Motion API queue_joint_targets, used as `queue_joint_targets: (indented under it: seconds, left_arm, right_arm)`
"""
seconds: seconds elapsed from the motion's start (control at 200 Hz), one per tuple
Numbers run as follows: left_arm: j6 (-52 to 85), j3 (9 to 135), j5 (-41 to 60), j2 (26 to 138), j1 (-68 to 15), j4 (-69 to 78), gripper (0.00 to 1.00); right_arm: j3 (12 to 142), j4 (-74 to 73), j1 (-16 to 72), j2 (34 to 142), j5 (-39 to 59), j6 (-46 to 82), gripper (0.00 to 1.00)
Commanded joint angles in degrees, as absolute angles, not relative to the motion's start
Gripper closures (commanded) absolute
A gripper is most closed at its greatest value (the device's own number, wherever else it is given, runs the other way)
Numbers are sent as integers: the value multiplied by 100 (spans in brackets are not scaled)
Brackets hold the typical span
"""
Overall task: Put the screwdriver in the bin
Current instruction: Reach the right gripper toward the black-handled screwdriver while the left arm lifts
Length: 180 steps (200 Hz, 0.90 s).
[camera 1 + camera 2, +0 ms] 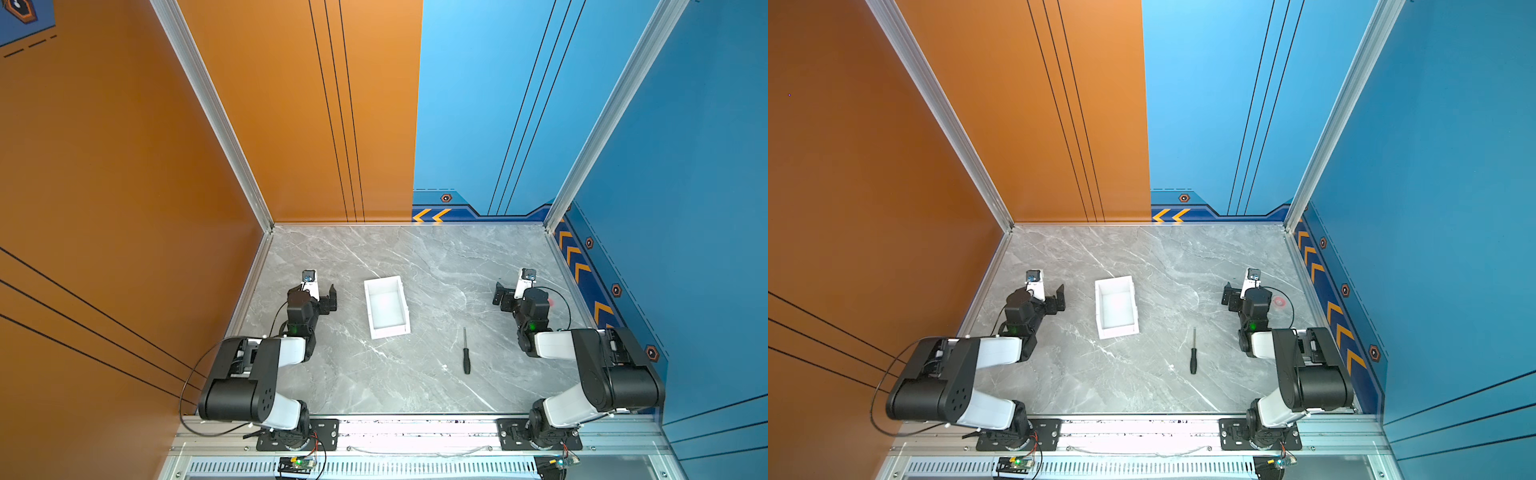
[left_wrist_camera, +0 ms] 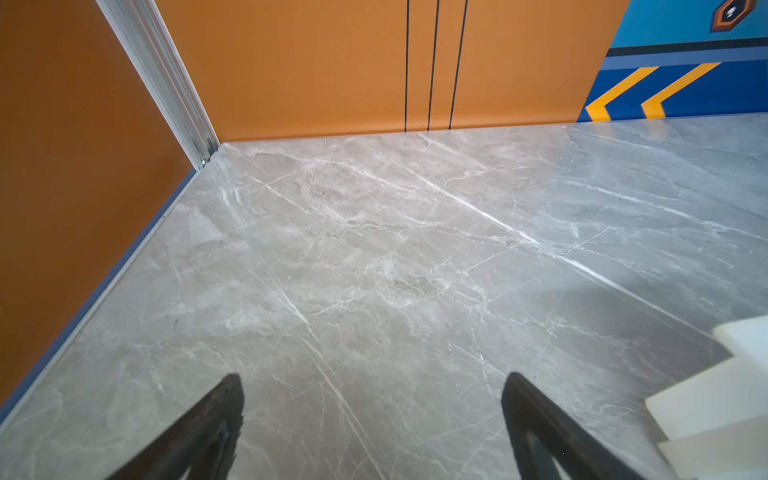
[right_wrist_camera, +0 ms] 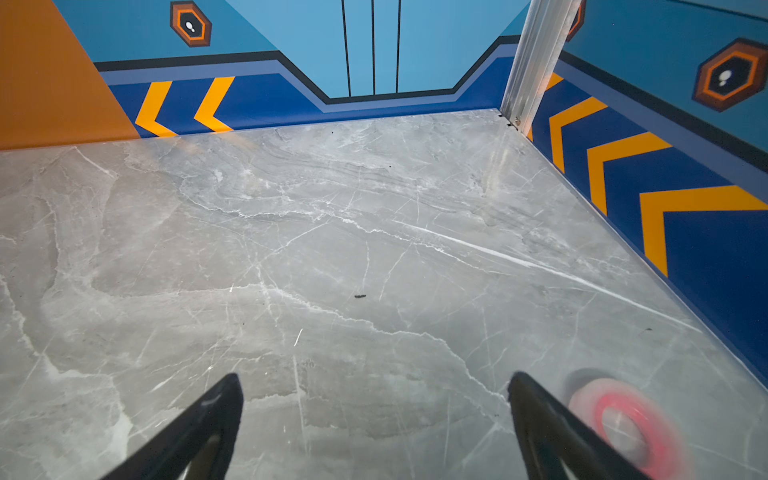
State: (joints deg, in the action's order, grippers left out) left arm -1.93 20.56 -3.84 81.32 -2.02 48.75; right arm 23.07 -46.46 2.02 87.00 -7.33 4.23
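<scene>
The screwdriver (image 1: 466,351) lies flat on the table (image 1: 415,257), near and right of the bin (image 1: 390,331), not touching it. The left gripper (image 2: 372,380) and right gripper (image 3: 374,378) have their jaws apart and hold nothing. The slim tool may roll or slip when pinched, and a bump may slide the bin. Neither wrist view shows the screwdriver. A red ring (image 3: 623,424) is too blurred to identify.

**Camera arrangement.** Both top views are taken from high above the near edge of the table (image 1: 415,257), tilted toward the back wall (image 1: 374,124) at 12 o'clock; nearly the whole scene is shared. Each wrist view is taken low and close over the table, facing that wall between the spread jaws of the left gripper (image 2: 374,382) or right gripper (image 3: 376,380). A corner of the bin (image 2: 706,399), at 3 o'clock from the left gripper, is shared with the top views.
</scene>
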Motion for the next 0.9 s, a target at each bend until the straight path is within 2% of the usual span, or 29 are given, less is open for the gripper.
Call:
queue_joint_targets:
  seconds: [0.0, 0.205, 0.38, 0.48, 0.571, 0.791, 0.896]
  left_arm:
    - [-459, 2360, -460, 7660, -357, 3927, 2]
    - [-679, 3580, -656, 7454, -560, 1360, 2]
    - [-850, 4707, -149, 7205, -639, -594, 2]
    - [-968, 5472, 208, 7166, -708, -1912, 2]
    - [-1004, 6116, 344, 7193, -803, -2740, 2]
    - [-827, 6636, 761, 7354, -962, -3788, 2]
    - [-852, 6528, 765, 7341, -1057, -3797, 2]
  right_arm:
    - [2912, -3342, 264, 8276, -1225, 423, 0]
    - [3946, -941, 371, 7486, -1418, 1117, 0]
    - [4203, 490, 318, 6464, -1499, 2780, 0]
    - [3949, 521, -242, 6022, 31, 3192, 0]
    - [3935, 914, -241, 5682, 351, 3448, 0]
    - [4488, 2774, 935, 5083, -833, 3355, 6]
    - [4562, 3400, 1665, 4977, -1322, 3533, 16]
